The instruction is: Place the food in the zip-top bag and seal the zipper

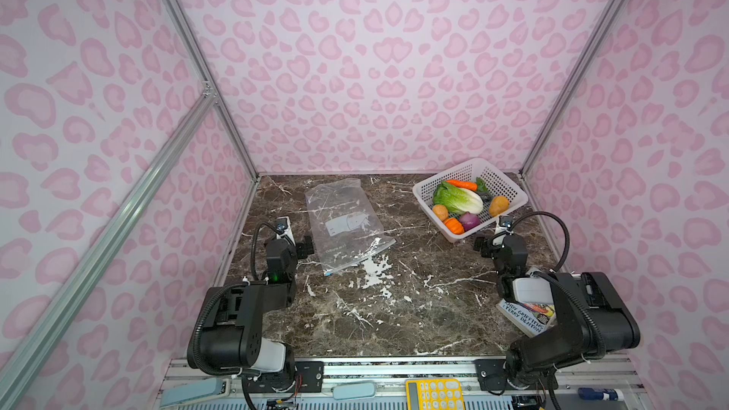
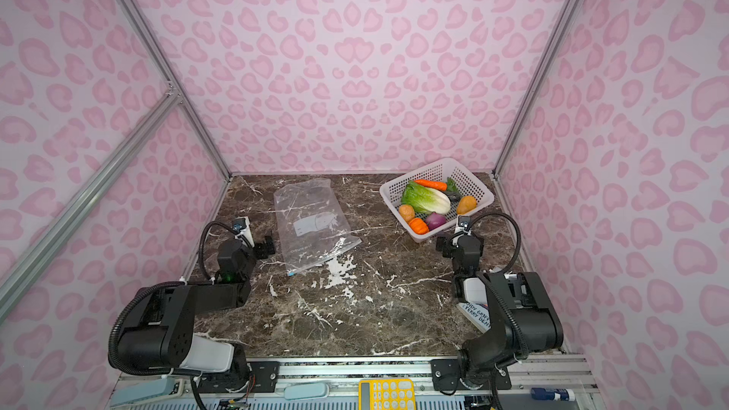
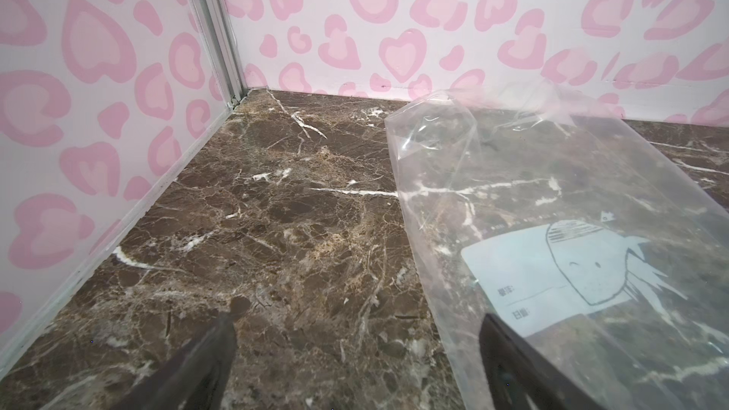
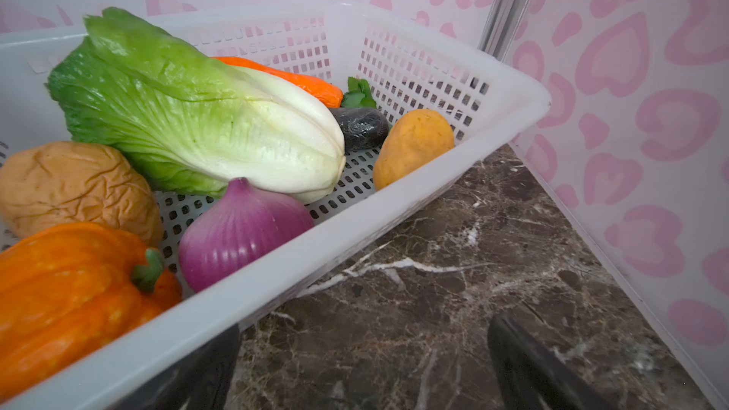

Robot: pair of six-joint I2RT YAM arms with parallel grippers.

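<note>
On counter [image 1: 394,309], clear crinkly zip-top bag [image 1: 347,222] looks limp, slippery: pinch zipper strip [image 1: 361,257]; your left claw [image 3: 357,349], right claw [image 4: 363,349] gape empty.

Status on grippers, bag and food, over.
Left gripper open at zip-top bag edge; right gripper open by basket. Bag empty. All food in basket. Nothing blocking.

We log the clear bag [image 1: 347,226] lying flat and empty, white patch up, zipper [image 1: 361,257] along its near edge, blue tab [image 1: 326,273] at one end. Cabbage [image 1: 457,199], carrot [image 1: 461,184], two potatoes [image 1: 498,205], pumpkin [image 1: 453,226] and onion [image 1: 469,221] sit in the white basket [image 1: 503,183], well apart from it.
</note>
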